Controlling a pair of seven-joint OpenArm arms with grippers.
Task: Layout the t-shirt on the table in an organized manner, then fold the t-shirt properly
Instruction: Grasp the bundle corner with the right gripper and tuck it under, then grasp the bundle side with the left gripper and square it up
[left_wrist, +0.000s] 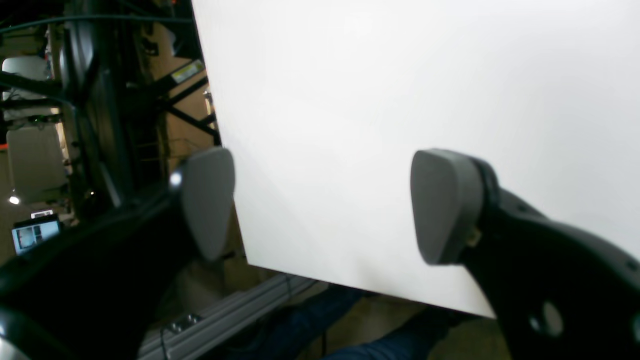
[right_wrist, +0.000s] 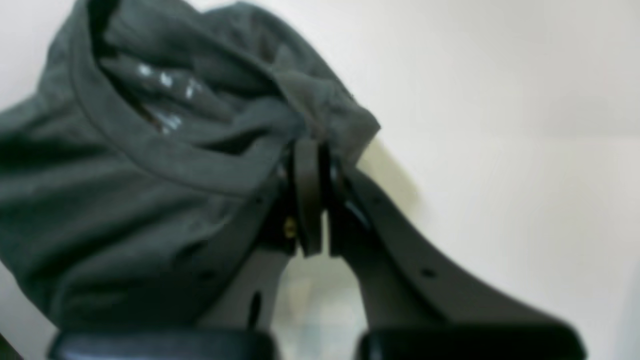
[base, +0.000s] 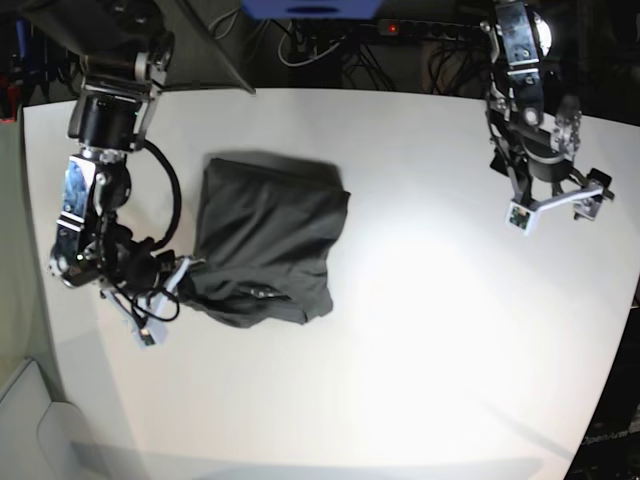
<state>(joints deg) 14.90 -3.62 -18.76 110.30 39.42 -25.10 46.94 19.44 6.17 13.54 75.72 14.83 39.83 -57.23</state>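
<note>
1. Base view: the t-shirt (base: 265, 240) lies bunched and wrinkled on the left half of the bench (base: 420, 330), not yet spread.
2. The right claw (right_wrist: 315, 165) is closed on a pinch of cloth just beside the collar (right_wrist: 150, 150).
3. The left claw (left_wrist: 320, 205) hangs wide open over the bench edge, well apart from the shirt, holding nothing.
4. To spread it well, I think the left claw should take the opposite shoulder, then both pull apart low and slowly.

Surface: the table (base: 420, 330), white, matte, filling most of the frame.
On it: the t-shirt (base: 265, 240), dark grey, bunched, left of centre.
</note>
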